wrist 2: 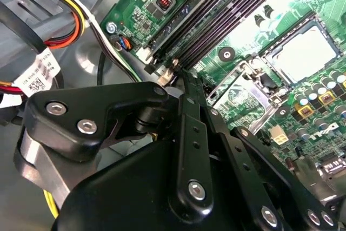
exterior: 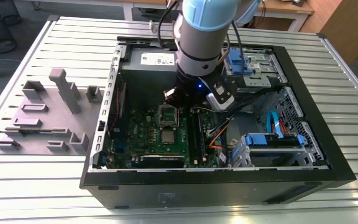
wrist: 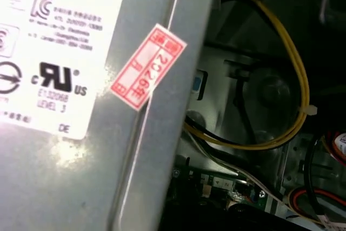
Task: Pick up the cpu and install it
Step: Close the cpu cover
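Pincer (exterior: 175,102) hangs low inside the open pc case (exterior: 229,179), just above the motherboard (exterior: 145,135). It is fully shut, and nothing can be made out in its grip.

Key relation: the cpu (exterior: 168,136) looks to be the silvery square lying flat in the socket. It is near the pincer, on the side away from the power-supply box (exterior: 148,70), and not touching it. In the second wrist view the square is washed out, so I can't confirm it is seated. It is square, so it has no long axis, and its edges run parallel to the board edges. There is only one arm.

The hinged socket frame (exterior: 168,114) is flipped open. It sits right under the pincer, between it and the cpu, and is the closest thing in the way, judging by the exterior view.

Around the pincer:
- The memory slots (exterior: 195,133) are just beside it and run alongside the socket.
- The power-supply box is close behind it, on the opposite side from the cpu.
- The yellow cable (wrist: 300,79) and other wire bundles loop near the wrist, beside the power-supply box.
- The blue drive cage (exterior: 272,142) is well apart, past the memory slots.
- The grey fixture blocks (exterior: 48,121) are outside the case on the slatted worktop (exterior: 73,37), well apart from the pincer.
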Motion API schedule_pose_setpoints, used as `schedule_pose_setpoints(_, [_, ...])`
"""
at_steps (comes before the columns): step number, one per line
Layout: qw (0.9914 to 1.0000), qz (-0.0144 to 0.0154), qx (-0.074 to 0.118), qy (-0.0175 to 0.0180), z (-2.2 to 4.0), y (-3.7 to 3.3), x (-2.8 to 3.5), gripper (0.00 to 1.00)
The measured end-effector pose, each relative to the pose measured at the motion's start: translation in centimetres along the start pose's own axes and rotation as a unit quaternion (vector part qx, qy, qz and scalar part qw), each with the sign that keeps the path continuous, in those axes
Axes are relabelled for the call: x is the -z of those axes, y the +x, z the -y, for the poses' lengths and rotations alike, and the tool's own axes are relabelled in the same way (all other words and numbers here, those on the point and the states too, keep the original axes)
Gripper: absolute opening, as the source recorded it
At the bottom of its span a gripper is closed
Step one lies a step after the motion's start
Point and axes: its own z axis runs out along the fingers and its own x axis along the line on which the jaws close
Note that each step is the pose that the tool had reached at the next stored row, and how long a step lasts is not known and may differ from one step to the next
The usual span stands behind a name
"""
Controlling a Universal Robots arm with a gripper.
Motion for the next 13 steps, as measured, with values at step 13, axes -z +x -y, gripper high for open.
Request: schedule_pose_setpoints(13, [0.99966, 0.0076, 0.025, -0.0037, -0.10, 0.31, -0.04, 0.11])
